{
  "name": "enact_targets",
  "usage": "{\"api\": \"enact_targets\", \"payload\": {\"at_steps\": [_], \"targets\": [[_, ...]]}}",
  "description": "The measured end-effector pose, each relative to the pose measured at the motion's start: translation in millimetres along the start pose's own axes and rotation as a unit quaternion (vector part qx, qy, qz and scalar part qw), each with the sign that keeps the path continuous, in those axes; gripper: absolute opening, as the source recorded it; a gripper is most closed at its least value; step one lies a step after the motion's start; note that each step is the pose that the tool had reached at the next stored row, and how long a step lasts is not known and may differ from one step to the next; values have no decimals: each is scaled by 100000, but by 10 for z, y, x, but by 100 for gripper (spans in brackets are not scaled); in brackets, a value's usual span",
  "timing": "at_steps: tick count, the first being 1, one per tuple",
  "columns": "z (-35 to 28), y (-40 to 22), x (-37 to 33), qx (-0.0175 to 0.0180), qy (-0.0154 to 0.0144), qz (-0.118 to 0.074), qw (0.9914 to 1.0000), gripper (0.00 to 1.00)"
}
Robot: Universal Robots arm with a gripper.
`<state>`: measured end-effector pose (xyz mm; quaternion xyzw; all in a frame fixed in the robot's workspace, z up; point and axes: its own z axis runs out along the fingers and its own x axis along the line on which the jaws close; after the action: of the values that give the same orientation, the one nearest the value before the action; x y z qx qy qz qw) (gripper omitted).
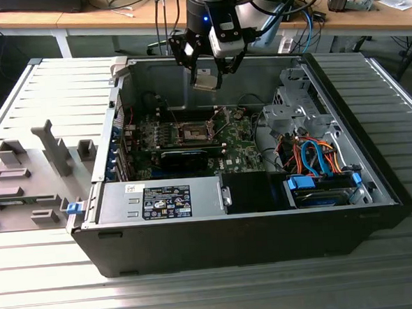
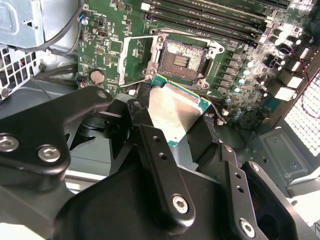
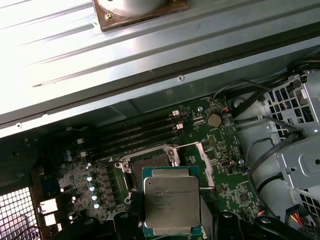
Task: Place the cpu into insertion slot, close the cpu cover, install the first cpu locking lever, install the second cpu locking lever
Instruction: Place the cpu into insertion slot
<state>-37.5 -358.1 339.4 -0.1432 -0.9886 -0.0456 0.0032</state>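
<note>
Status: step one of four is in progress, and none is complete.

1. Pincer. In the exterior view the pincer (image 1: 208, 73) hangs inside the open computer case (image 1: 198, 247), which stands near the middle of the ribbed surface (image 1: 52, 276). The pincer is closed on the cpu (image 1: 205, 81). In the second wrist view a black finger (image 2: 150, 145) bears against one side of the chip, and another finger bears against the opposite side.

2. The cpu. It is airborne, metal top up and slightly tilted, clear of the board. In the first wrist view the cpu (image 3: 171, 202) overlaps one edge of the socket area, so I judge it close to alignment but not yet lowered.

3. The insertion slot. In the second wrist view the insertion slot (image 2: 181, 55) is empty, with its contact field exposed.

4. The cpu cover. The cpu cover (image 2: 121, 60) is swung open and lies just beside the slot, against the green board.

5. Locking levers. I cannot tell these apart from the socket hardware. With the cover open, I judge both uninstalled.

Outstanding: seating the chip, closing the cover and installing both levers.
</note>
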Motion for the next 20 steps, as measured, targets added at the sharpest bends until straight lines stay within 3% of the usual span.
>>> {"api": "enact_targets", "payload": {"at_steps": [20], "targets": [[0, -1, 0, -46, -190, 2123, 99977, 55]]}}
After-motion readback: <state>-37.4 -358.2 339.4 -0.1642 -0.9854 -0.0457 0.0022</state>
